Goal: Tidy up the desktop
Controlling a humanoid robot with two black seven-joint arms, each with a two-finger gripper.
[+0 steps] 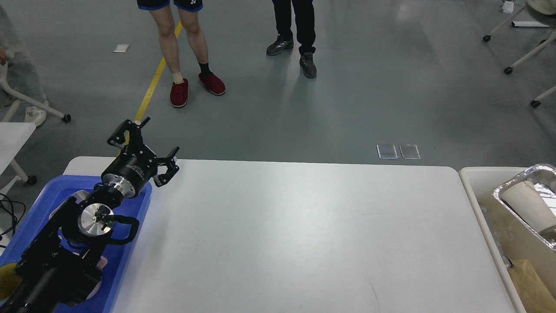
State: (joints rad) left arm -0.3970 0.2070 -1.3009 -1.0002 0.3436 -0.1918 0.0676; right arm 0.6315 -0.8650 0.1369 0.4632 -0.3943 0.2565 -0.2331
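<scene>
The desktop (295, 234) is a wide white tabletop with rounded corners that fills the lower middle of the head view. My left gripper (161, 135) is open and empty, raised above the desktop's far left corner, just past the blue tray (130, 243). My left arm lies over the tray and hides much of what is in it. My right gripper is out of view.
Above a beige bin (478, 187) at the right edge is a foil tray (536, 174) with a white cup (527, 204) in it. Two people's legs (186, 48) stand on the floor beyond the desktop. A small white side table (13, 134) is at the left.
</scene>
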